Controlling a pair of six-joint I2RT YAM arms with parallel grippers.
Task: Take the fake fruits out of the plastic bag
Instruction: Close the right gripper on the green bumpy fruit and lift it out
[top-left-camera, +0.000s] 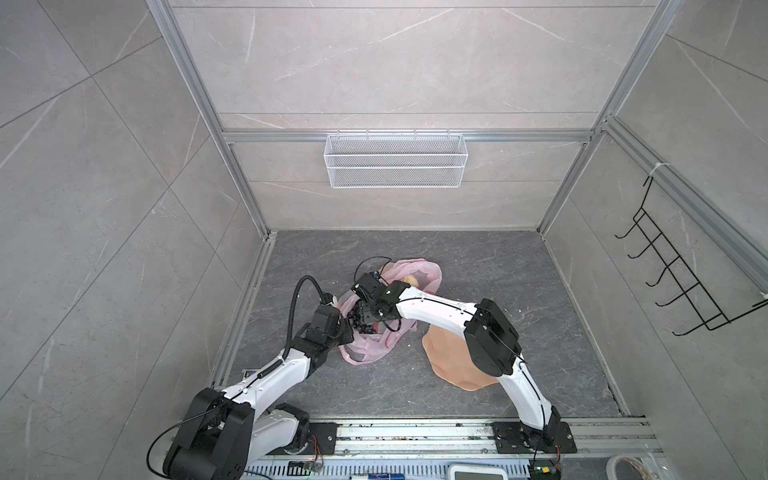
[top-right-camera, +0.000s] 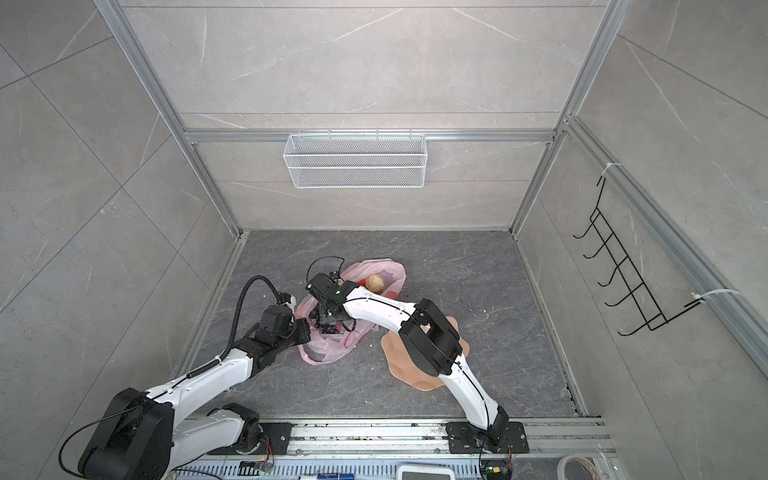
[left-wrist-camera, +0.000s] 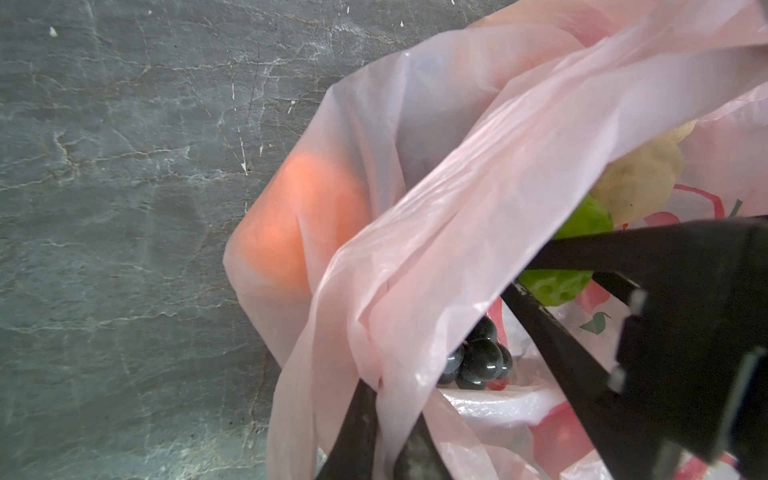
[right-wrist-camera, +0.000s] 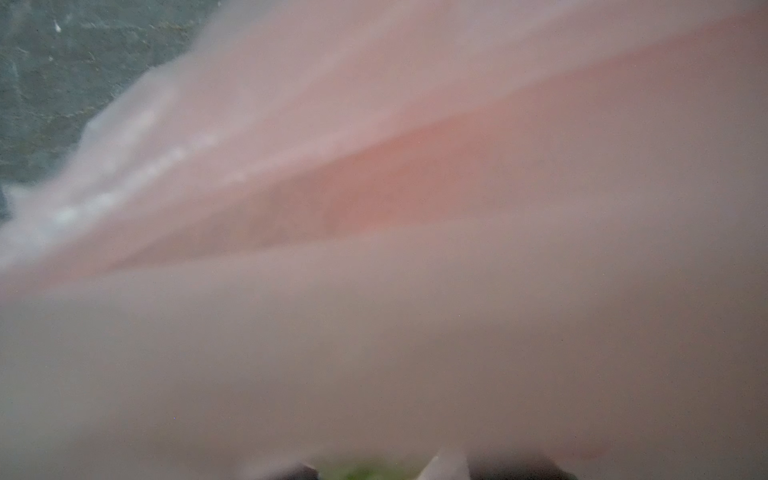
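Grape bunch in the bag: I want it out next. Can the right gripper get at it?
Probably yes. The left gripper pinches the plastic bag film up, the right gripper is inside the mouth at the green fruit, and the grape bunch seems uncovered just beside it.

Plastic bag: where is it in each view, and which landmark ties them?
Top views: in both top views the plastic bag lies in the middle, where both arms meet.
Left wrist: close up, covering over half the picture.
Right wrist: blurred pink film across nearly everything.
Shared landmark: the dark marbled table.
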